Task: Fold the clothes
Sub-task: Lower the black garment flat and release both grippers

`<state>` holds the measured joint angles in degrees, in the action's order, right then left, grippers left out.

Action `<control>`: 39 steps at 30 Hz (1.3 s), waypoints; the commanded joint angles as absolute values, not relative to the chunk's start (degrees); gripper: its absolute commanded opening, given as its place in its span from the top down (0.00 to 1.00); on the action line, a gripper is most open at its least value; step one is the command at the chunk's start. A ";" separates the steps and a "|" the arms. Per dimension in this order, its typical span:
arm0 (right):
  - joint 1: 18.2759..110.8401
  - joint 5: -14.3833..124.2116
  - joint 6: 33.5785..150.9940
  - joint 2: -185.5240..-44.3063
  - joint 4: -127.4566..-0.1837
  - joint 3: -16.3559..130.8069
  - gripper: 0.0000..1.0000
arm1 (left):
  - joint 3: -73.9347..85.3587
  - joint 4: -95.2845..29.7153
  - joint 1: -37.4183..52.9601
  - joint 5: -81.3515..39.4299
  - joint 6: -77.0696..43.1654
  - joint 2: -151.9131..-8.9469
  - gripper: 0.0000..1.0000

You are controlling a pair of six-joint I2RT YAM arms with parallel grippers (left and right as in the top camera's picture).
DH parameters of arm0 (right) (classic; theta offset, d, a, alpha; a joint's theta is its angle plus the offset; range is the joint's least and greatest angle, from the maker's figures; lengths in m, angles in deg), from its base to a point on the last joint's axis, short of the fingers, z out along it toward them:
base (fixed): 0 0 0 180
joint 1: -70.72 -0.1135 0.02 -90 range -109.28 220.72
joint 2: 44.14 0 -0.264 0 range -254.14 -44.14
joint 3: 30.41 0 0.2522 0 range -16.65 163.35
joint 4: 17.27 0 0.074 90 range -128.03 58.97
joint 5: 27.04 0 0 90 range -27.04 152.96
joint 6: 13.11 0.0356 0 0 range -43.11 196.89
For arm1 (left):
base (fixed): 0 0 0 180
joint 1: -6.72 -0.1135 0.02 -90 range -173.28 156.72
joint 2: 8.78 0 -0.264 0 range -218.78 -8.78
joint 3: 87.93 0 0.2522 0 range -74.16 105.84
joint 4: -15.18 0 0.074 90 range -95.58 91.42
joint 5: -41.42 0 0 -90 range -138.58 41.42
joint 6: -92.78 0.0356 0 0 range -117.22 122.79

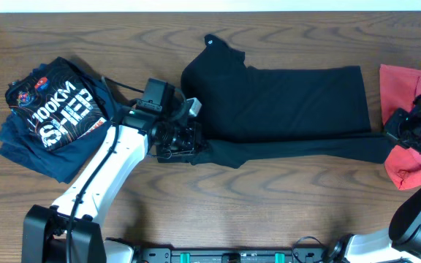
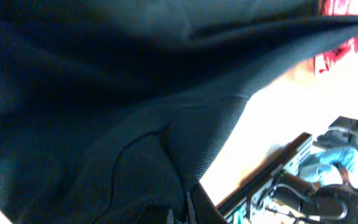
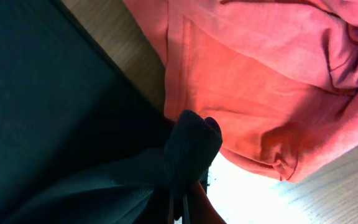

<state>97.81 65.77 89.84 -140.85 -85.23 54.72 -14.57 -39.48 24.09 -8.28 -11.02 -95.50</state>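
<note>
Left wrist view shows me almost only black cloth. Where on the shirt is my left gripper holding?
Observer: The left gripper is shut on the near edge of the black tee, at its left end.
Operator: And the right arm?
Observer: The right gripper is shut on that same near edge at the far right end, so the edge runs as a strip between the two.
Operator: Anything lying off to my left?
Observer: A navy 100KM tee, crumpled, apart from the black tee.
</note>
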 commanded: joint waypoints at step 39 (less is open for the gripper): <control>94.27 60.80 88.79 -148.26 -74.93 53.74 0.62 | -14.59 -37.21 19.15 -31.34 -19.13 -102.56 0.23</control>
